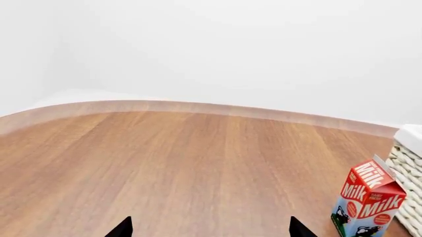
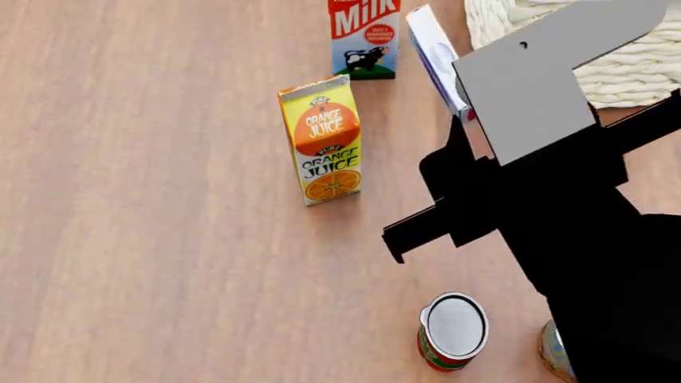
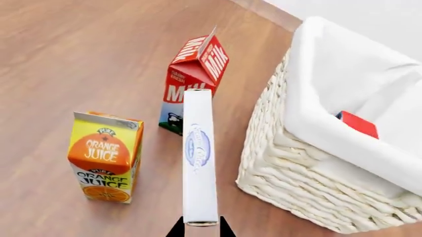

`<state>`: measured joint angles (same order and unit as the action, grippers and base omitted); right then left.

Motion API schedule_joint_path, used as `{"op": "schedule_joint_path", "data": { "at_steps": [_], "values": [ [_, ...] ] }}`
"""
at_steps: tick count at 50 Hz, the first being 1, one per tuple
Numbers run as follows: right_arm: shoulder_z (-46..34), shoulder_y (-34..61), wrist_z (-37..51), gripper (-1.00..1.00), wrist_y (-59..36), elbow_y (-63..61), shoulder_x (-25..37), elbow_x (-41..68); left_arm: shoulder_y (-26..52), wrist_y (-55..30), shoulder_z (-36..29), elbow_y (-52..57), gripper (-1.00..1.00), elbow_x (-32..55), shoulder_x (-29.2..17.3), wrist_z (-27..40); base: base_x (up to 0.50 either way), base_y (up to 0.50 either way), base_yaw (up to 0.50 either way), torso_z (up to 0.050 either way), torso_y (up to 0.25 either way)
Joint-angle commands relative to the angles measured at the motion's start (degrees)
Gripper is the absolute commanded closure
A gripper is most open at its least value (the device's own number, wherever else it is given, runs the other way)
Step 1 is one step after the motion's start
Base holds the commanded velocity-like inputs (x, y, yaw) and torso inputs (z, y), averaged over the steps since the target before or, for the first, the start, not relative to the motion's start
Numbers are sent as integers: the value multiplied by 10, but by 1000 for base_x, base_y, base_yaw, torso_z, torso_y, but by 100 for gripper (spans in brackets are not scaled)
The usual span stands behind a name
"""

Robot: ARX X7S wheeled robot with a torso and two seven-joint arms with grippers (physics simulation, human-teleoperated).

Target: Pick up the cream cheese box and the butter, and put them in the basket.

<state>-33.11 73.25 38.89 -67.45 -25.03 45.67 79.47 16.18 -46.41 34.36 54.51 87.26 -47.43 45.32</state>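
The cream cheese box (image 3: 199, 163) is pinched on edge by the right hand (image 3: 200, 228), its narrow white face with a blue oval mark turned toward the wrist camera and its length reaching out away from the fingertips (image 3: 177, 230). In the head view the same box (image 2: 435, 56) is seen as a slim white-and-blue slab jutting past the grey plate of the right arm (image 2: 553, 183), with the hand itself hidden there.

Beyond the far end of the held box a milk carton (image 3: 192, 84) stands upright on the wooden desk (image 3: 79, 54). Off to one side of the hand an orange juice carton (image 3: 105, 155) stands upright, apart from the milk carton. On the other side of the hand the basket (image 3: 290, 168) is seen, woven and whitish, with a white liner folded over its rim. A red corner of the butter (image 3: 358, 123) shows inside the basket against the liner.

The left hand (image 1: 211, 229) is spread, only its two dark fingertips (image 1: 122, 228) showing, with nothing between them. It hangs over bare desk, with the milk carton (image 1: 367, 202) off to one side, just beside the basket's wall (image 1: 407, 190).

Near the right arm in the head view, a red can (image 2: 452, 331) stands on the desk.
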Motion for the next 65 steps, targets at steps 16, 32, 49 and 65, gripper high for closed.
{"op": "schedule_joint_path", "data": {
  "at_steps": [16, 32, 49, 65],
  "values": [
    [42, 173, 105, 100, -77, -35, 23, 160, -4, 3, -1, 3, -100, -7, 2, -6, 0, 0, 0, 1, 1],
    [28, 281, 80, 100, -116, 31, 14, 136, -2, 5, -5, 3, -100, -3, -3, 0, 0, 0, 0, 0, 1],
    [1, 353, 16, 100, -119, 116, -19, 59, -9, 8, 4, 4, -100, -1, -5, -3, 0, 0, 0, 0, 1],
    [-30, 402, -43, 100, -100, 184, -36, -22, -9, 11, 3, 4, -100, 3, -8, 4, 0, 0, 0, 0, 1]
  ]
}}
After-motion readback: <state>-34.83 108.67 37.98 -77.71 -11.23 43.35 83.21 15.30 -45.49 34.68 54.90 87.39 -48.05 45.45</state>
